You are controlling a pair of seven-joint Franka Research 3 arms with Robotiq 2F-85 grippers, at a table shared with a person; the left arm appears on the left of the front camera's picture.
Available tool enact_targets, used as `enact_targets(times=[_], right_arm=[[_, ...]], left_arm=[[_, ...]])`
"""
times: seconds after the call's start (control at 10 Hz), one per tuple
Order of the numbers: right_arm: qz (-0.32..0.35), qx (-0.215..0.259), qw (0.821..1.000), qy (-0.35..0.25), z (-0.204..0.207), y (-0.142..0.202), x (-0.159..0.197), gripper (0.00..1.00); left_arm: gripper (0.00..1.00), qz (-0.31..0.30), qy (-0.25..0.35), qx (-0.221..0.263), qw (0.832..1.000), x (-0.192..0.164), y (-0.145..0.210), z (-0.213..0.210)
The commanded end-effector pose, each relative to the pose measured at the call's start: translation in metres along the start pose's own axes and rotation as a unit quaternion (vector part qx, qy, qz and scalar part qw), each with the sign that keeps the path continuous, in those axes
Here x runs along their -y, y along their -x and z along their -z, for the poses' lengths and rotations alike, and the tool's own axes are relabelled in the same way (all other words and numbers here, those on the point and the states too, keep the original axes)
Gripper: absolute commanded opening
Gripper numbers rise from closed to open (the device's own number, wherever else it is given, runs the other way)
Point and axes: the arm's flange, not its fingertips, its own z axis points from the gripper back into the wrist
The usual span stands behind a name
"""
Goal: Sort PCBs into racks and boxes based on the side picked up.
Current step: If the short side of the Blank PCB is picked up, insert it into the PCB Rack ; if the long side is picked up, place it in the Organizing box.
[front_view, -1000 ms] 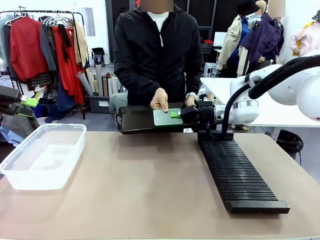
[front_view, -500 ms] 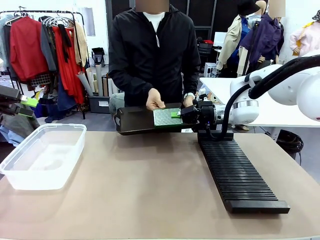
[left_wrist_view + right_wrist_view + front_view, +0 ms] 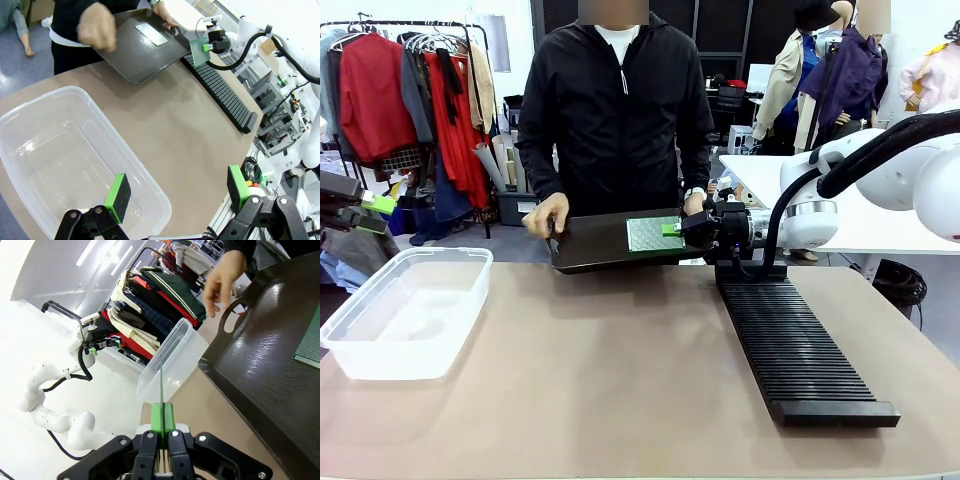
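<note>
Right gripper [image 3: 672,229]: fingers pressed together on a PCB [image 3: 198,51], which it grips by one edge so that it stands upright. In the right wrist view it is edge-on, a thin line rising from the pads.
Held board, position: at the right end of the tray [image 3: 590,242], close to the far end of the rack [image 3: 790,350].
Second PCB [image 3: 650,234]: flat on the tray, just beside the right gripper.
Tray: dark and shallow, held at the far table [image 3: 600,390] edge by the person. One hand [image 3: 546,214] is at its left end by the handle cut-out, the other hand [image 3: 697,203] at its right end (partly behind the gripper).
Rack: long and black, on the table's right side, running from the far edge toward the robot.
Tub [image 3: 380,365]: clear, on the table's left side, well apart from the rack.
Left gripper [image 3: 178,192]: pads spread wide, above the tub's rim.
</note>
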Motion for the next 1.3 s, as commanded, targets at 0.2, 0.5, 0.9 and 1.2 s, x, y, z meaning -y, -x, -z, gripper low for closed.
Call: enact_targets(times=[0.2,0.5,0.9,1.2], right_arm=[[-0.008,-0.001,1.000,0.004,0.001,-0.001,-0.001,0.00],[-0.011,-0.009,1.000,-0.003,-0.014,0.002,-0.004,0.00],[-0.041,0.018,0.999,0.026,-0.060,0.020,-0.036,0.00],[-0.049,0.003,0.997,0.056,-0.102,0.043,-0.055,0.00]], left_arm=[[1.00,0.001,0.000,0.001,1.000,0.001,0.000,-0.001],[1.00,0.001,0.000,0.001,1.000,0.001,0.000,-0.001],[1.00,0.001,0.000,0.001,1.000,0.001,0.000,-0.001],[1.00,0.001,0.000,0.001,1.000,0.001,0.000,-0.001]])
